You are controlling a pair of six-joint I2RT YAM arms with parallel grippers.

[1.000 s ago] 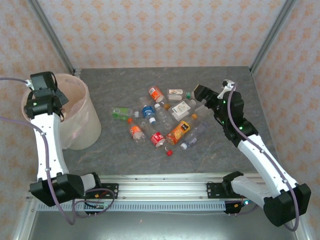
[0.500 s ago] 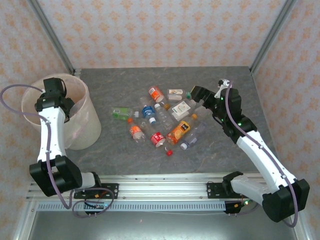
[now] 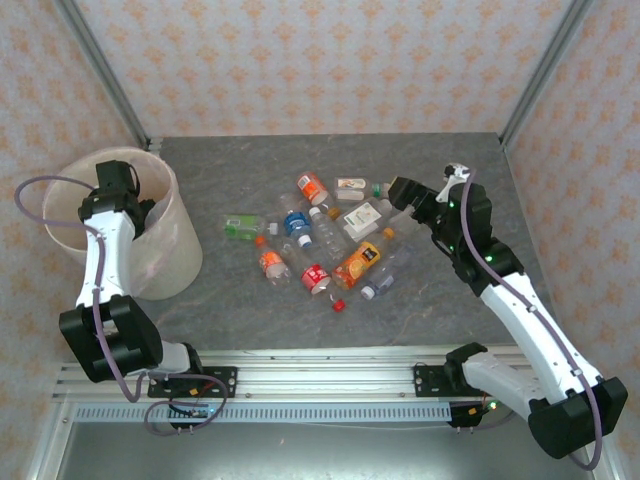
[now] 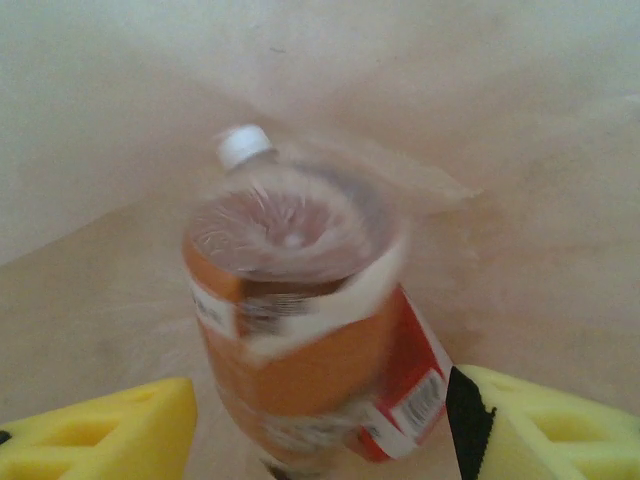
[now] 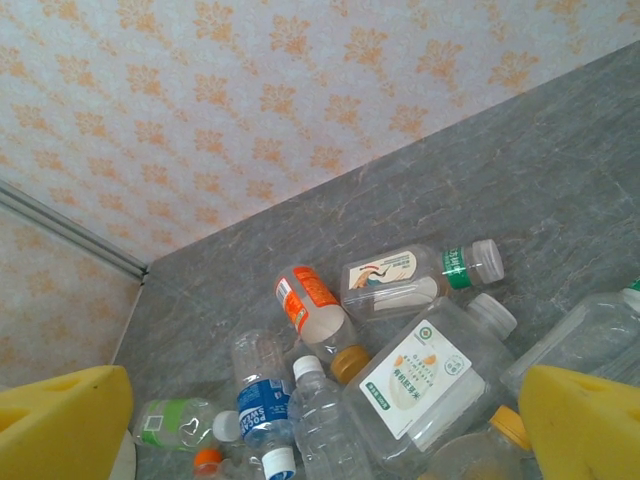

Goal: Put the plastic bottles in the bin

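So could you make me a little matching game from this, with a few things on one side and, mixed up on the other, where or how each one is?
Things:
A. orange-labelled bottle
B. green-labelled bottle
C. right gripper
D. bin

Places or states:
1. open, at the right end of the bottle pile
2. standing at the left side of the table
3. lying on the table, the bottle nearest the bin
4. blurred, inside the bin

Pairs: A-4, B-3, C-1, D-2.
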